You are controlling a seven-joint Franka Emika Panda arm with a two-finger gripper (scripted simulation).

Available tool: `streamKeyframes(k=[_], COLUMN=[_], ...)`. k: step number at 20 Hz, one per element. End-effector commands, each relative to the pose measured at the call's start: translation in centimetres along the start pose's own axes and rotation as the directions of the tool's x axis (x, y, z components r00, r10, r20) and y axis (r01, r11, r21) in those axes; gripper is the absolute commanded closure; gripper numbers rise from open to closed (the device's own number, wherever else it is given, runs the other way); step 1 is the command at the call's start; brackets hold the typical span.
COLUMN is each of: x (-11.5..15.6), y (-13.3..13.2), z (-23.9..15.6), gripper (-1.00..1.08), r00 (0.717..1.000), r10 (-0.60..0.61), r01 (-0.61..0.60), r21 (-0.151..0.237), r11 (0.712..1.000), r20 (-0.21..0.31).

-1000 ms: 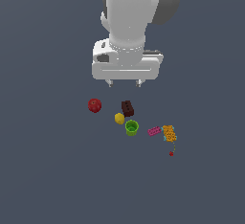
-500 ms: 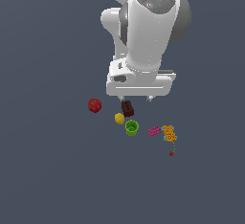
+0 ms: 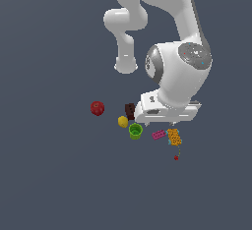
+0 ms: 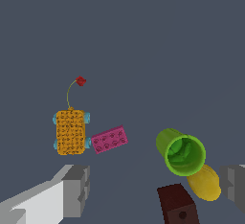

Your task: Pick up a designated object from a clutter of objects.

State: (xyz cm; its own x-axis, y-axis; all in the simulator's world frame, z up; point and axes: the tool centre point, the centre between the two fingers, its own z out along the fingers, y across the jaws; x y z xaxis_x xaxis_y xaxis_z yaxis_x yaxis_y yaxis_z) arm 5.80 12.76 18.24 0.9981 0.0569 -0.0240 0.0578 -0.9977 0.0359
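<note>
Item 1, gripper [image 4: 153,189]: jaws spread wide, nothing between them but bare floor; in wrist view both fingers frame the brown brick and lemon, not the target. Vs. 1 s ago the arm has swung toward the exterior view's right and dropped lower, wrist rotated; hand now sits over the right half of the clutter instead of above its centre.

Item 2, orange block [image 3: 173,136]: designated obj. Lies flat on the floor at the clutter's end toward the exterior view's right, studded face up, bluish nubs at its edges. Untouched, same spot as before. Just beside it, not touching as far as I can tell: pink brick [image 3: 158,134].

Item 3, green cup [image 3: 136,130]: standing upright, mouth up; yellow lemon [image 3: 123,121] touching or just beside it.

Item 4, dark brown brick [image 3: 130,110]: near the cup, partly behind the hand in exterior view.

Item 5, red apple [image 3: 97,108]: well apart from the rest, toward the exterior view's left.

Item 6, small red marker [image 3: 176,158] w/ thin stalk, near the orange block.

Assessment: approach phase, no grasp yet. The shift brings the hand nearer the block, but fingers aren't centred on it; prob. needs more travel that way, then descent. Risk: nudging the pink brick.
</note>
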Motion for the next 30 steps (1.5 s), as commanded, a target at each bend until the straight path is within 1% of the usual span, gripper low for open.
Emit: streamKeyframes(k=[1, 5, 8, 14, 18, 24, 30], x=[0.8, 1.6, 1.8, 1.9, 1.9, 1.8, 1.8], y=[-2.4, -5.7, -7.7, -10.5, -11.3, -11.3, -11.4], z=[2.3, 5.6, 7.6, 10.3, 11.1, 11.5, 14.0], gripper=[-0.92, -0.92, -0.92, -0.92, -0.92, -0.92, -0.92], r00=[1.0, 1.0, 1.0, 0.999, 0.999, 0.999, 0.999], r10=[-0.006, -0.014, -0.018, -0.023, -0.024, -0.025, -0.025], r01=[0.006, 0.014, 0.019, 0.023, 0.025, 0.026, 0.026], r21=[0.004, 0.013, 0.02, 0.031, 0.035, 0.034, 0.035], r11=[1.0, 1.0, 1.0, 0.999, 0.999, 0.999, 0.999], r20=[-0.007, -0.015, -0.019, -0.024, -0.025, -0.023, -0.024])
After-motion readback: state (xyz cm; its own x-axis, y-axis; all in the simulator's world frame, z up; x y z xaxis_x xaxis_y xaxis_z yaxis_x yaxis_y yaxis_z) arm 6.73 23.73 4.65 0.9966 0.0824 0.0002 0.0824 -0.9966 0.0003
